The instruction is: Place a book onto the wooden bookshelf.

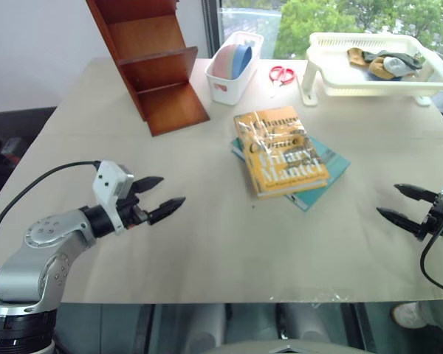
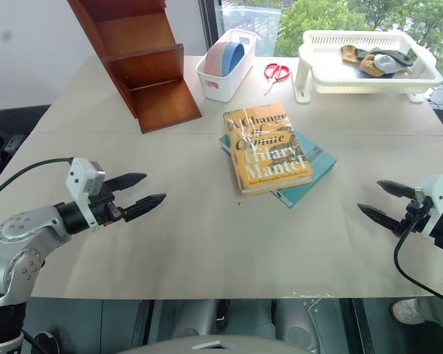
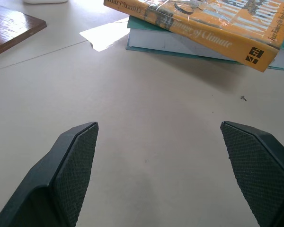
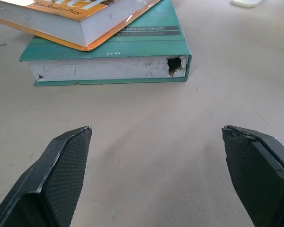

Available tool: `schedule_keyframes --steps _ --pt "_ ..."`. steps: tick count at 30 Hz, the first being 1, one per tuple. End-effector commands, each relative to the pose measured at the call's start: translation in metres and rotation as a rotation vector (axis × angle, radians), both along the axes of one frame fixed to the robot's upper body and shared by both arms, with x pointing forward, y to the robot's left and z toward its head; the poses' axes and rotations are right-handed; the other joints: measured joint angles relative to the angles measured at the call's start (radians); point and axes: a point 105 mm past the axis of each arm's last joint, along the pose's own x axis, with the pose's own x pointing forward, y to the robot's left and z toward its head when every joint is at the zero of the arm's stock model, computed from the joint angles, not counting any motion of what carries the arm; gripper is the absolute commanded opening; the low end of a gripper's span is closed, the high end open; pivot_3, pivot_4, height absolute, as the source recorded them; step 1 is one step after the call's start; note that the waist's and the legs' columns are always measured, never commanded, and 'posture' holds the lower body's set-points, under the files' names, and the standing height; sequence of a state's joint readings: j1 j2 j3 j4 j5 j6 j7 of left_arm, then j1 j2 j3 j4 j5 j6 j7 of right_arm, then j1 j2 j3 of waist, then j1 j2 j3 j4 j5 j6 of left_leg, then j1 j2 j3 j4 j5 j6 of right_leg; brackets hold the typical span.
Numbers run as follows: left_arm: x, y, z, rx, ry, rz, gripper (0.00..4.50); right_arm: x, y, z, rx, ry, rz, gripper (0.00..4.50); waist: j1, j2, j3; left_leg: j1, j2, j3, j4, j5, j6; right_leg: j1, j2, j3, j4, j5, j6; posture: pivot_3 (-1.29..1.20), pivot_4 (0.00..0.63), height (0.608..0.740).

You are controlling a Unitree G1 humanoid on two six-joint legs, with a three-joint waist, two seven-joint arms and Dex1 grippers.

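Mid-tabletop (image 1: pixel 207 243), yellow book (image 1: pixel 279 151) atop teal book (image 1: pixel 326 171); bookshelf (image 1: pixel 151 66) at eleven o'clock. Our left hand (image 1: pixel 158 198), right hand (image 1: pixel 404 206) wide, empty. We judge book heavy, stiff, jacket slippery; clamp spine and fore-edge.

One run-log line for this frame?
left gripper: open | right gripper: open | book: on teal book | bookshelf: no book

Table (image 1: pixel 96 243) with wooden bookshelf (image 1: pixel 151 63), teal book (image 1: pixel 332 166)
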State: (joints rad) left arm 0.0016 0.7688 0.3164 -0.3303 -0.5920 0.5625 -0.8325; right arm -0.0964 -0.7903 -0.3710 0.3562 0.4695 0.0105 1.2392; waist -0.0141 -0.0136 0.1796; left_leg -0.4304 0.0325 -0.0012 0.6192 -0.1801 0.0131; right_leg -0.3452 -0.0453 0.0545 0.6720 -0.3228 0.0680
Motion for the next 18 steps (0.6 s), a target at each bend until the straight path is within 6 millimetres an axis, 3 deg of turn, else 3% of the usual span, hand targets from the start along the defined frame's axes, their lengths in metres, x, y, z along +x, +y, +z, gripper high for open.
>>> schedule_keyframes --steps 1,18 --pt "-0.0020 0.0012 0.0077 0.020 -0.040 0.001 4.39 0.0025 -0.0035 0.0136 -0.028 -0.053 0.005 4.50 0.000 0.000 0.000 0.000 0.000 0.000 0.000 0.000 0.000 0.000 0.000 0.000 0.000 0.000 0.000 0.00 0.150 0.740" --pt "0.0020 0.0015 0.0085 0.030 -0.039 -0.001 4.39 0.0012 -0.0073 0.0067 -0.019 -0.042 -0.014 4.50 0.000 0.000 0.000 0.000 0.000 0.000 0.000 0.000 0.000 0.000 0.000 0.000 0.000 0.000 0.000 0.00 0.150 0.740"
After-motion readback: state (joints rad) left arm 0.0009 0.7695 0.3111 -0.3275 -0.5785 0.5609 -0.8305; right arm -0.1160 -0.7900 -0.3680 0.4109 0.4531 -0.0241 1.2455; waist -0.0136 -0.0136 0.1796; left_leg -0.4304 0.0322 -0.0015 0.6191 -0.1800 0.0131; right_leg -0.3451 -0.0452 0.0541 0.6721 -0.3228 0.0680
